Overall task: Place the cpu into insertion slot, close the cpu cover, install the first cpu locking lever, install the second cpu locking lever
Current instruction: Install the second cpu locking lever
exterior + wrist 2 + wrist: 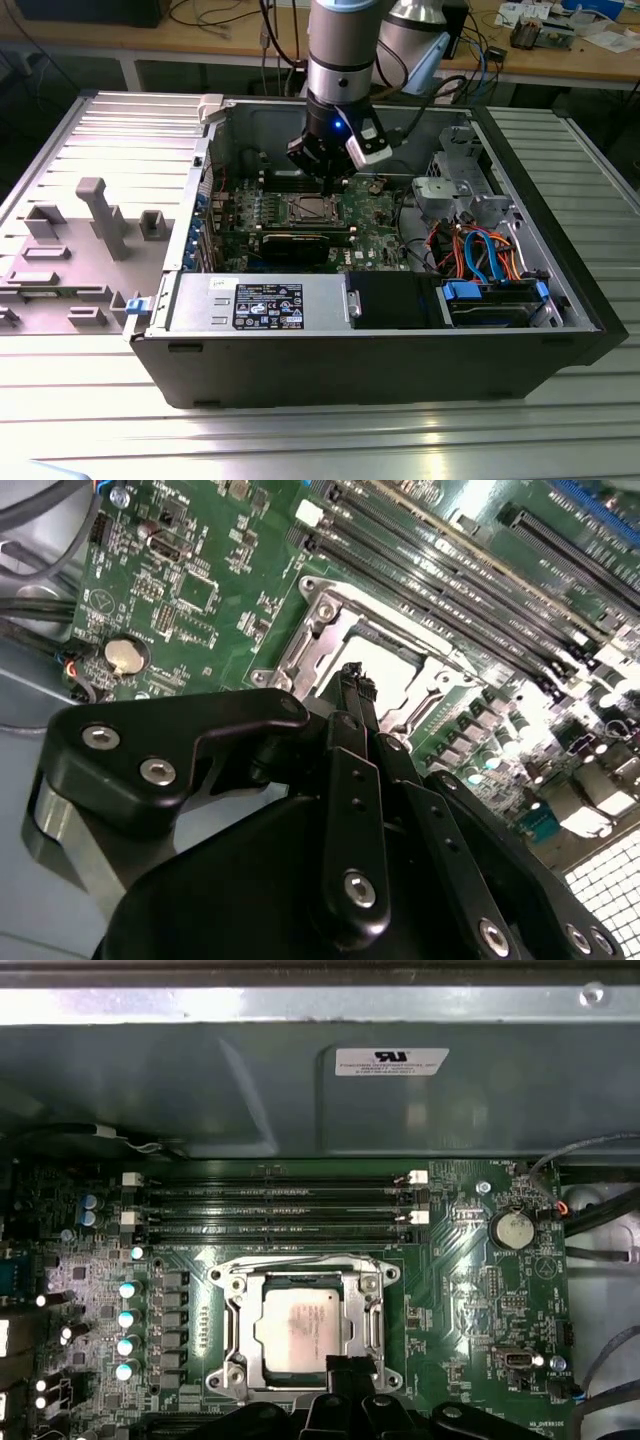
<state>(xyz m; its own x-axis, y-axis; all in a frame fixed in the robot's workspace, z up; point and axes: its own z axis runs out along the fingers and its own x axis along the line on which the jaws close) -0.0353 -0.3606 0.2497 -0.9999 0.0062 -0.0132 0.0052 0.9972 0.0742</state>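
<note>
Already seated: cpu point(303, 1325) in insertion slot point(233, 1312), cover shut. Closed fingers point(352, 675) hovering above, gripping nothing. Probably light, stiff, fragile; best held by edges.

Gripper point(330, 180) above the cpu point(305, 210) inside the open computer case point(400, 350).

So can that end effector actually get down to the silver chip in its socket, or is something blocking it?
Probably yes. The end effector hangs right at the edge of the cpu, which sits in the insertion slot with the cpu cover framing it. In both wrist views nothing lies between them.
</note>
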